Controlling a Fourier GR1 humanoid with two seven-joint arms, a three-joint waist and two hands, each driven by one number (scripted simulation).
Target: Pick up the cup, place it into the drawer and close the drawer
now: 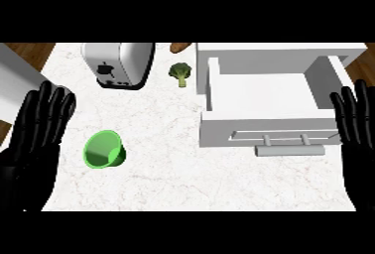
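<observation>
A green cup [104, 149] lies tipped on the white marble counter [183, 178] at the lower left, its mouth facing the view. The white drawer [267, 96] stands pulled open at the right, with nothing inside, and its grey handle [288, 147] points toward me. My left hand [35, 130] rests open at the left edge, fingers up, just left of the cup and apart from it. My right hand [354, 121] rests open at the right edge, beside the drawer's front corner.
A silver toaster [117, 64] stands at the back left. A broccoli floret [180, 73] lies between the toaster and the drawer. A brown bread-like item [180, 47] shows at the back edge. Wooden floor shows past the counter's far corners.
</observation>
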